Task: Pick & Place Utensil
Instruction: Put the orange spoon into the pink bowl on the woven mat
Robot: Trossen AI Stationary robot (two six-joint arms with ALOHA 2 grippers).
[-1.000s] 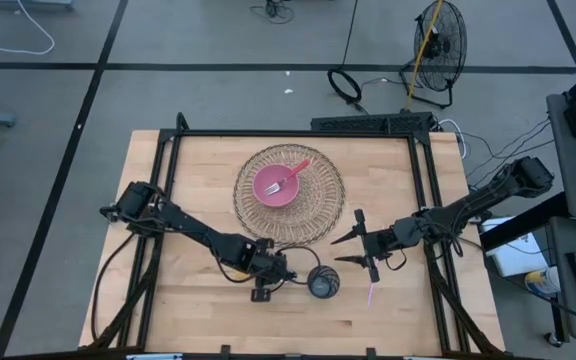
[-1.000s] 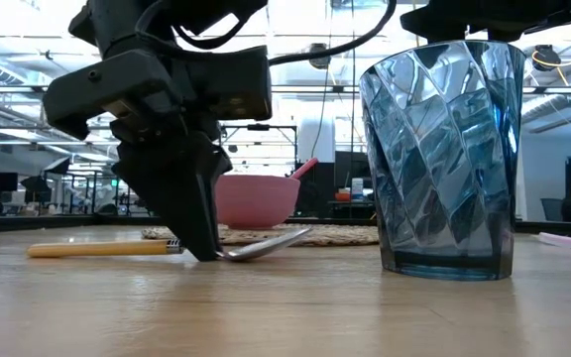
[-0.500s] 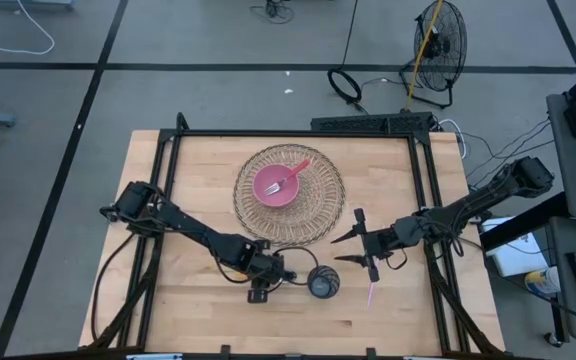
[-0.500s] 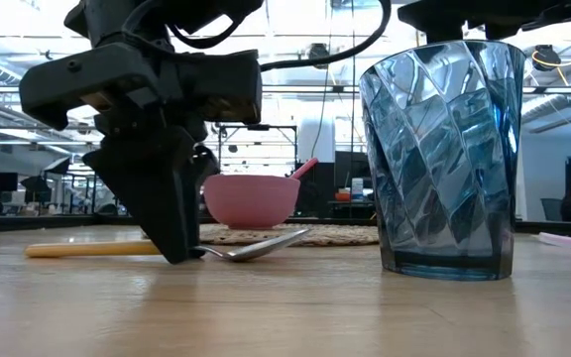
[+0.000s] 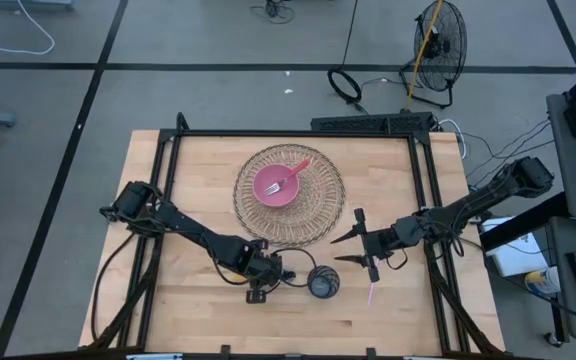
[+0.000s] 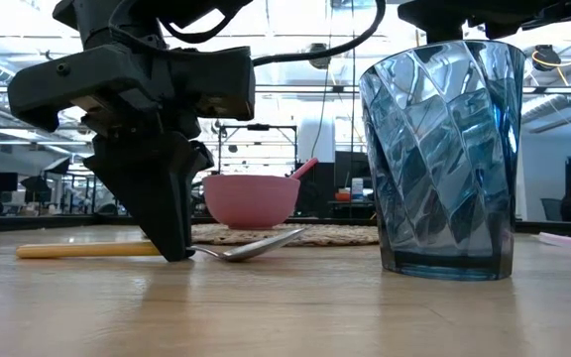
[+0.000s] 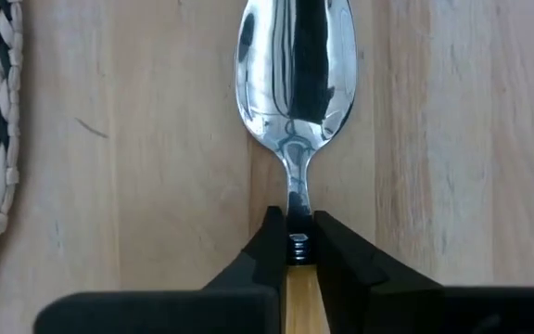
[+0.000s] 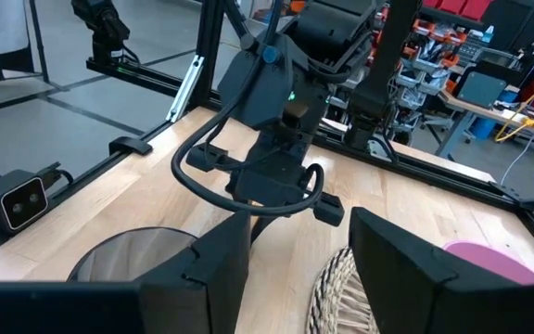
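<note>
1. Grey floor [image 5: 58,150] with dark lines surrounds the wooden table [image 5: 198,190].
2. A round fan [image 5: 440,40] stands at upper right.
3. Cables [image 5: 348,85] lie nearby.

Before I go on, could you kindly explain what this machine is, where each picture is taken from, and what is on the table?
These are two dark robot arms at a wooden table, each ending in a two-finger gripper. One picture looks straight down, one looks level across the tabletop, and two come from cameras on the arms' wrists. The left gripper is down at the table, its fingers closed on the neck of a spoon that lies flat, beside a blue glass. The right gripper waits open above the table, near a thin pink utensil. Farther back, a pink bowl holding a fork sits on a woven mat.
</note>
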